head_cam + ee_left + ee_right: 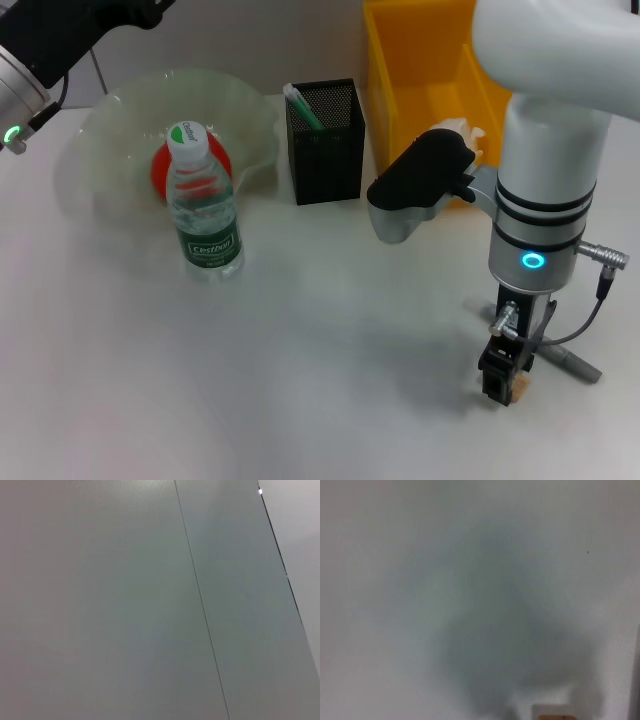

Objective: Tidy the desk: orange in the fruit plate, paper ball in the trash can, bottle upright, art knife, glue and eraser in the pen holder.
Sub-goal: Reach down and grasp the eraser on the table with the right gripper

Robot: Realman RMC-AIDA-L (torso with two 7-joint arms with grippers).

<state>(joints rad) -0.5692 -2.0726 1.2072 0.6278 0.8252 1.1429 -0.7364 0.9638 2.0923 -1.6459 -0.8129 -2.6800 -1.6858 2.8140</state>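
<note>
Reaching straight down at the near right of the white worktop (330, 380), the right arm stands almost vertical, its wrist ring lit blue. The right tool (503, 388) is at the surface, its dark fingers pointing down at a small tan block, apparently the eraser (518, 386). From where I stand I cannot tell how far the fingers are apart or whether they grip it. A grey, pen-shaped item, likely the art knife (565, 361), lies flat just beside the tool on its right. The right wrist view gives only blurred pale surface under a dark shadow, with a tan corner at the edge.

The left arm is held up and back at the far left corner, a green light on its wrist; the left tool is out of sight, and its wrist view shows only a plain grey panel with a seam.

The bottle (203, 205) stands upright, white cap on, at the near edge of the clear fruit plate (110, 120). The orange (160, 168) lies in the plate, directly behind the bottle. The black mesh pen holder (327, 145) stands to the right of the plate with a green-and-white stick in it, probably the glue (302, 107). The yellow trash can (420, 90) is behind the right arm, and a white crumpled paper ball (470, 133) shows inside.
</note>
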